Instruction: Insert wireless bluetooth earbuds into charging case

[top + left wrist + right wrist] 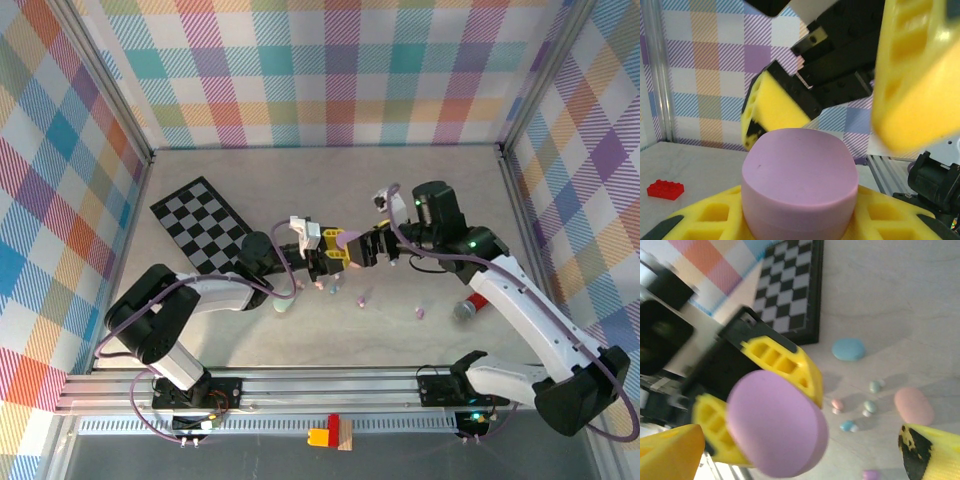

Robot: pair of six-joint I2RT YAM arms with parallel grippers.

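Observation:
My left gripper is shut on a purple oval charging case, held up above the table. In the left wrist view the case sits between my yellow fingers, its lid down. My right gripper faces it, open, with its yellow fingertips either side of the case and not touching it. Small earbuds lie on the table below: pink, mint, light blue and purple.
A light blue case and a pink case lie near the earbuds. A checkered mat is at the back left. A red cylinder lies under the right arm. A red brick rests on the table.

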